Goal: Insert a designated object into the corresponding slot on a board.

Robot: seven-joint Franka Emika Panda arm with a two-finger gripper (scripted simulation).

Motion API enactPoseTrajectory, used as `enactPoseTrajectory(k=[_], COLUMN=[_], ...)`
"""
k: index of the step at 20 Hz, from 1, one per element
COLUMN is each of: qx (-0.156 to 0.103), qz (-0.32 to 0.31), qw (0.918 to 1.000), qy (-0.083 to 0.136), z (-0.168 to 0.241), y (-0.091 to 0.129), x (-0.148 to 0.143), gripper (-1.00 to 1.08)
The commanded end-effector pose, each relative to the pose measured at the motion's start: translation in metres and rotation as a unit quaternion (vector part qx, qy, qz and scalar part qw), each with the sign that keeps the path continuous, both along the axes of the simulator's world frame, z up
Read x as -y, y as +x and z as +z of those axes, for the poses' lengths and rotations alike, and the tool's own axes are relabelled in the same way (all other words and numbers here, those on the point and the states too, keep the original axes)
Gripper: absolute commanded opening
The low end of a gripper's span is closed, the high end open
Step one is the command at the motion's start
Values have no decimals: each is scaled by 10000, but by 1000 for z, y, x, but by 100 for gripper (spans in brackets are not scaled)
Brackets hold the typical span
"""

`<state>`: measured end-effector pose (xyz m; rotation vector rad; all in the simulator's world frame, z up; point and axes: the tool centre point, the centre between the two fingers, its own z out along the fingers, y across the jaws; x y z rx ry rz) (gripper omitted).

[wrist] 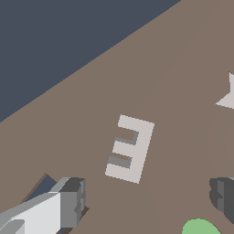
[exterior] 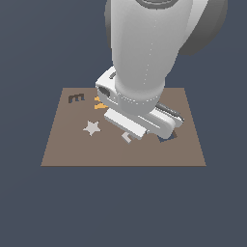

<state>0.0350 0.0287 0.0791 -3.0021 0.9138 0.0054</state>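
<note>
**E block lies loose ahead of spread fingers**

Exterior view: I see the flat brown rectangular board under the arm. The small dark E-shaped slot sits near its far corner on the exterior view's left, well apart from the gripper. Only a sliver of the small light grey E-shaped block shows beneath the hand.

Wrist view: the E block lies flat on the board, ahead of the fingers, touching neither. The gripper stands wide, holding nothing. A pale grey star shows at the edge.

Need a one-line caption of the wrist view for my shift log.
Wrist view: light grey E block lying flat on the brown board, ahead of the open jaws, not yet gripped.
</note>
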Motion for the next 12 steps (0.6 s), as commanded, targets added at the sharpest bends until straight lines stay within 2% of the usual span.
enactPoseTrajectory(k=[1,12], qx=[6,10], qz=[-332,-1184], qw=[9994,9930], qy=[-8,-23], z=[-7,-27], y=[5,18], x=[0,2], gripper=[100,100])
